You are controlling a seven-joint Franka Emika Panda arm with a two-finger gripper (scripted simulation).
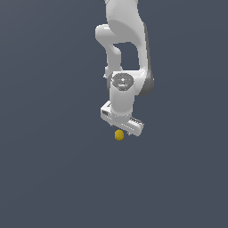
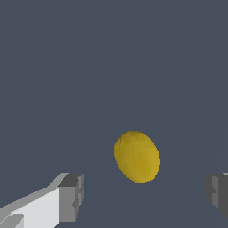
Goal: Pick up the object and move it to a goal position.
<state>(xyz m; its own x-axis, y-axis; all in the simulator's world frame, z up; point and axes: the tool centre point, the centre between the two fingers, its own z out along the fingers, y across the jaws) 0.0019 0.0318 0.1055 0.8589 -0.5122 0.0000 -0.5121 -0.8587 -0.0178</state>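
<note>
So, white arm hangs down from the top of the exterior view, wrist pointed at the floor, w/ the gripper at its lower end, tilted a bit so its right side in that view sits lower. Right under it is the lemon-like fruit, small, oval, yellow, matte. In the exterior view it looks just below the gripper body, a touch toward that view's left of the gripper's middle. Can't tell from there whether it's touching anything.

Wrist view is clearer: fruit sits btwn the two fingers, one grey-tipped finger on one side, the other only partly in frame at the edge of the picture. Clear gap of dark floor on both sides of the fruit, so neither finger touches it. Jaws stand wide apart, nothing held. Fruit looks nearer the midline than either finger, and a bit farther from the camera than the fingertips, so prob. below them.

Floor is plain dark blue-grey everywhere, flat, same tone in both views. Whether the fruit rests on it I can't tell for sure; no shadow visible.
</note>
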